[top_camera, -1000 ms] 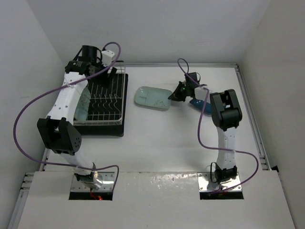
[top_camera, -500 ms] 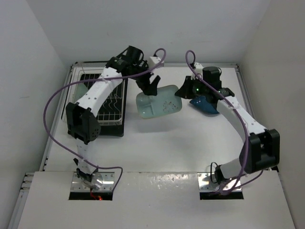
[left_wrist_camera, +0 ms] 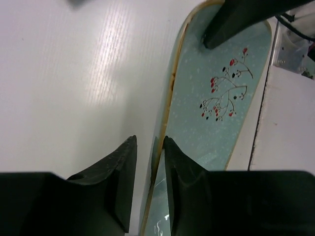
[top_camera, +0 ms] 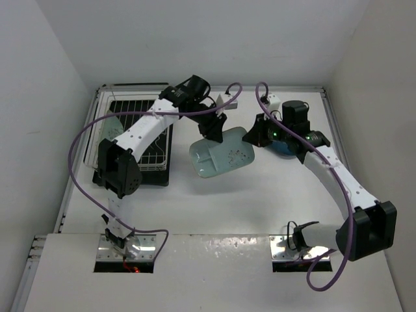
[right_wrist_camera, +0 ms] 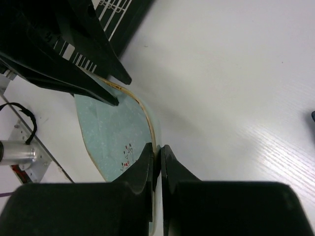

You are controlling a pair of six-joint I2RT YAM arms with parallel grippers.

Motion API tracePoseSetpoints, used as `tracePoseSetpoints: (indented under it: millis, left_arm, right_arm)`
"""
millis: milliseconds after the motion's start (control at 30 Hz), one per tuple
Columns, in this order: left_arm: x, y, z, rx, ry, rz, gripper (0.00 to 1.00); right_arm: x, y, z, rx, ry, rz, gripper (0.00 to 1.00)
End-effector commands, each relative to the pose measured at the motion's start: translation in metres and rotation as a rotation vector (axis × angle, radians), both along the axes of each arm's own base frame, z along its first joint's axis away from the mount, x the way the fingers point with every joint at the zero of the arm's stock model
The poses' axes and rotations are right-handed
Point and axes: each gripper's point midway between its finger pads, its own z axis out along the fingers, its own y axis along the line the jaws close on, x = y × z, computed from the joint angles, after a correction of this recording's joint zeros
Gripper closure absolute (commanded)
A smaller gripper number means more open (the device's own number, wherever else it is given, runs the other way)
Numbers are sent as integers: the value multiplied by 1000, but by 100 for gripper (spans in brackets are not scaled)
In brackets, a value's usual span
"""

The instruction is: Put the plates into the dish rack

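A pale mint-green plate (top_camera: 221, 156) with a red-berry sprig hangs tilted over the middle of the table. My right gripper (top_camera: 255, 138) is shut on its right rim; in the right wrist view the gripper (right_wrist_camera: 157, 147) pinches the edge of the plate (right_wrist_camera: 108, 128). My left gripper (top_camera: 213, 129) straddles the far-left rim. In the left wrist view that gripper (left_wrist_camera: 150, 140) is narrowly open: one finger touches the plate (left_wrist_camera: 221, 98), the other stands off the rim. The dark blue dish (top_camera: 284, 146) lies behind my right arm. The dish rack (top_camera: 146, 146) stands at the left, with another mint plate (top_camera: 108, 125) in it.
The rack rests on a black drip tray (top_camera: 140, 177) close to the left wall. My left arm arches over the rack's right side. Purple cables loop from both arms. White walls close in the table at the back and on both sides.
My left gripper swung from the rack to the plate and narrowed around its rim. The right arm stretched out, carrying the plate slightly nearer and more tilted.
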Motion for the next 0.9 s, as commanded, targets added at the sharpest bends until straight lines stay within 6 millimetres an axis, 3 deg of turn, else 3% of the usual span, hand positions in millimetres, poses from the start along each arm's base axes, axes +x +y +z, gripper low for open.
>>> tracePoseSetpoints:
  millis: [0,67,200,233,267,400,433,467,533,567,633,667,733,767,833,867]
  left_arm:
    - [-14,13,6,-8,13,-38,67]
    - [-19,16,4,8,20,-55,67]
    - [-26,18,5,11,51,-61,86]
    - [-24,21,5,10,58,-46,97]
    - [-23,20,9,5,56,-40,100]
    - [-18,20,22,-21,69,1,100]
    - [-6,24,27,-26,63,60,100]
    - [1,27,27,-22,65,99,100]
    - [14,38,47,-37,29,201,100]
    - [28,53,53,-22,0,270,100]
    - [37,71,71,-29,-41,342,100]
    - [48,90,79,-26,-63,408,100]
    - [50,113,99,-49,-93,478,100]
    - [60,137,110,-55,-116,547,100]
    - [63,164,124,-65,-143,630,100]
    - [63,188,139,-71,-178,699,100]
  right_arm:
    - [0,17,58,132,-175,77,100]
    - [-1,18,58,135,-177,84,100]
    - [2,14,66,138,-210,76,100]
    - [2,14,66,139,-207,77,100]
    - [1,15,67,143,-208,84,100]
    - [4,14,64,150,-175,54,100]
    - [6,12,62,141,-170,35,71]
    - [8,10,61,138,-166,19,49]
    - [15,6,53,117,-138,-29,24]
    - [17,3,56,117,-136,-48,2]
    - [25,-3,53,103,-126,-110,0]
    - [27,-5,51,108,-114,-133,0]
    - [33,-12,48,101,-111,-199,0]
    - [34,-15,46,99,-104,-221,0]
    - [39,-23,46,100,-99,-285,0]
    - [40,-26,42,96,-88,-307,0]
